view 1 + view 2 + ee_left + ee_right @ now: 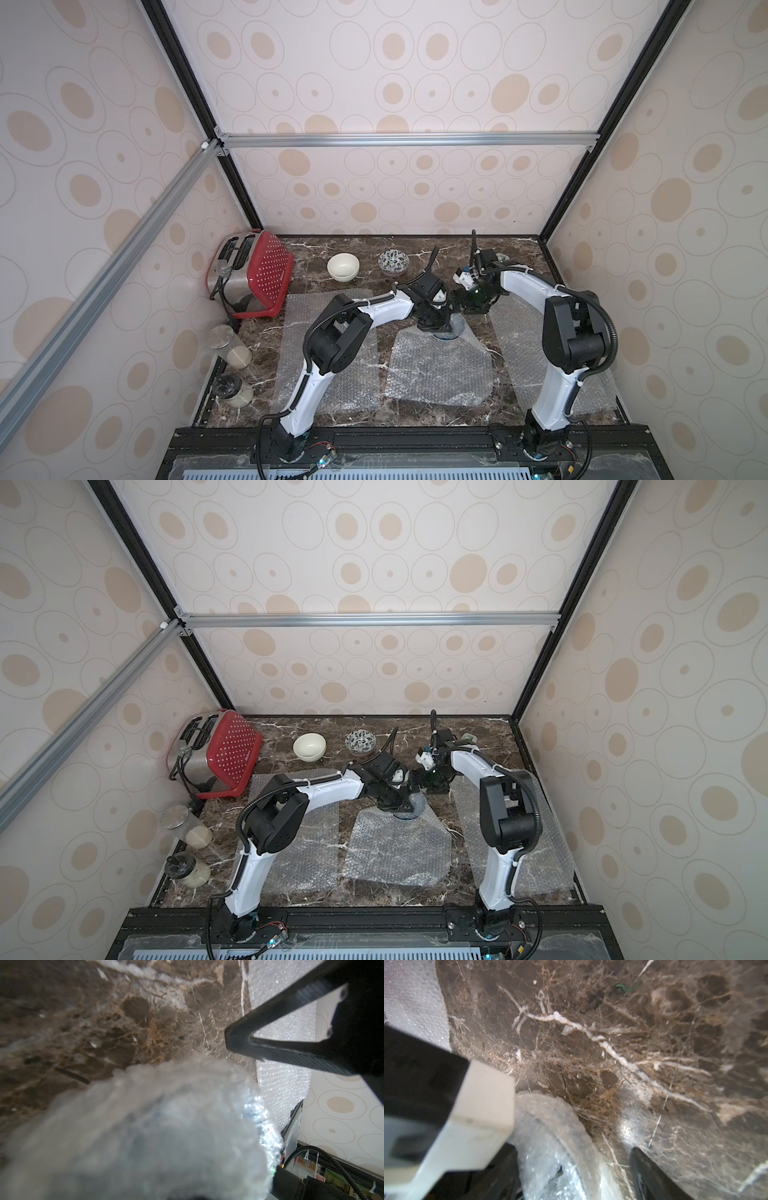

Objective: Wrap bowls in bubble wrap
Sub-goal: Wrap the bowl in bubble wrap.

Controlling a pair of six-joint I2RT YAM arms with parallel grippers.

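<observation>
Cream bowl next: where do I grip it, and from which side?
Pinch the cream bowl at its near rim, from above, one finger inside and one outside: it stands upright, mouth up, and looks too wide to span.

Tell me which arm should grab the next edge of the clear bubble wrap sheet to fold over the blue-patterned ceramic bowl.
Probably right. The right gripper hangs open beside the blue-patterned bowl, while the left gripper is shut, down on the clear bubble wrap sheet over it.
</observation>
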